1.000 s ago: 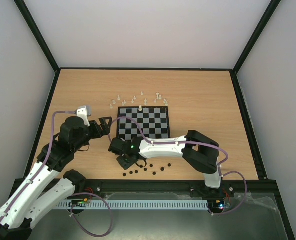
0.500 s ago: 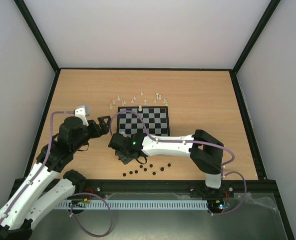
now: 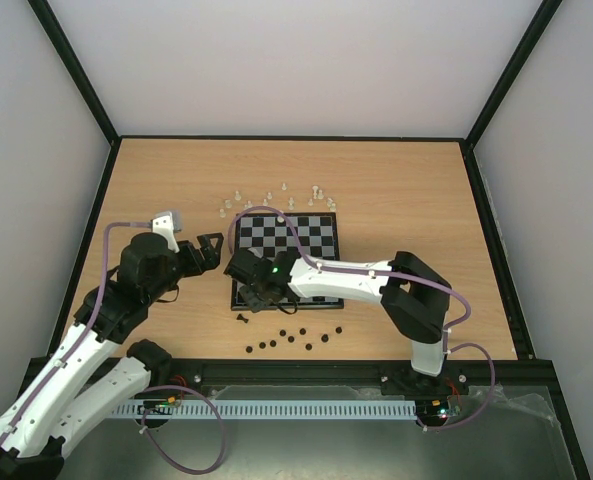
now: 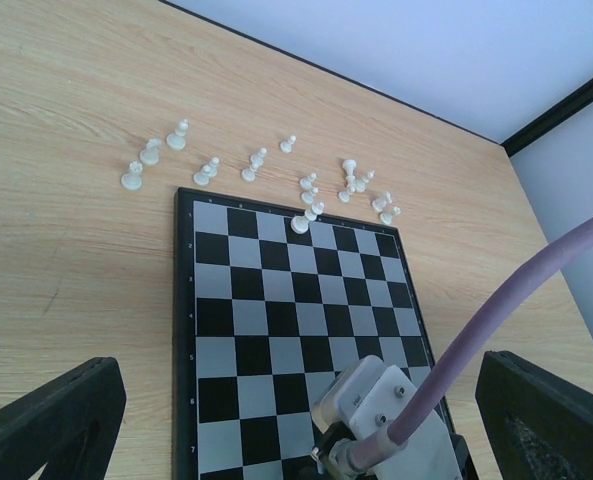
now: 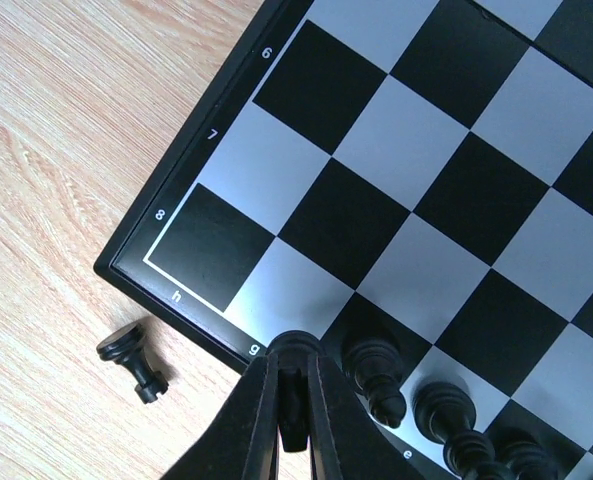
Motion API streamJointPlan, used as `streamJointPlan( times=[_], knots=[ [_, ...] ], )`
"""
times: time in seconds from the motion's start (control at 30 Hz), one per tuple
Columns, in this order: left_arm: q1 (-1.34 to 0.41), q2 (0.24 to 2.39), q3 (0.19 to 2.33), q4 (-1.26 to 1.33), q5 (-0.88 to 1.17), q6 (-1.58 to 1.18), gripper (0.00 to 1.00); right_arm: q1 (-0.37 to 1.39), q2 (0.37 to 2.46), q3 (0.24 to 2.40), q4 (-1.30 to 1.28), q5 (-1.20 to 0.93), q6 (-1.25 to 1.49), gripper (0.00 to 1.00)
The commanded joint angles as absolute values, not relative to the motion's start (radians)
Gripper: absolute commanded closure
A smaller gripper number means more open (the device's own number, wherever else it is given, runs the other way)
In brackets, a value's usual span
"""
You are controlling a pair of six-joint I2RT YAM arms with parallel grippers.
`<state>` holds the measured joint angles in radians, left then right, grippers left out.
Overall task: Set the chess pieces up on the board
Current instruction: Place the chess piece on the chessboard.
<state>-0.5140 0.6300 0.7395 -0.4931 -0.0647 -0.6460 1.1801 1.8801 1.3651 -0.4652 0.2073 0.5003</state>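
The board [image 3: 314,240] lies mid-table and shows in the right wrist view [image 5: 426,150] and the left wrist view [image 4: 246,300]. My right gripper [image 3: 259,292] is shut on a black chess piece [image 5: 298,352] and holds it over the board's near-left edge by the "g" mark. Other black pieces [image 5: 376,378] stand along that edge to its right. One black piece [image 5: 131,358] lies on the table beside the corner. White pieces [image 4: 256,165] stand past the far edge, and one white piece [image 4: 299,224] is on the board. My left gripper [image 3: 208,250] is open and empty, left of the board.
Several loose black pieces [image 3: 291,340] lie in a row on the table in front of the board. The right arm's white link and purple cable [image 4: 416,400] cross over the board's near part. Black frame rails edge the table.
My right gripper has moved from the table near the board's near-left corner up over the board's edge, carrying the black piece. The left arm has barely moved.
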Motion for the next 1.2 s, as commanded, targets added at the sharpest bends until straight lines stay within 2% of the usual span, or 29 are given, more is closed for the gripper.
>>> streamJointPlan(
  times=[0.0,0.6,0.97,1.17],
  knots=[
    [-0.512,0.634,0.745,-0.495,-0.069,-0.633,0.01,1.168,1.895,1.390,-0.468,0.188,0.480,0.92],
    [-0.511,0.653,0.743,-0.483,-0.068,-0.630,0.01,1.144,1.953,1.404,-0.449,0.158,0.460,0.91],
    [-0.509,0.651,0.746,-0.487,-0.068,-0.627,0.01,1.141,1.953,1.407,-0.445,0.151,0.464,0.80],
    [-0.508,0.650,0.748,-0.488,-0.068,-0.624,0.01,1.147,1.847,1.379,-0.452,0.139,0.474,0.76]
  ],
)
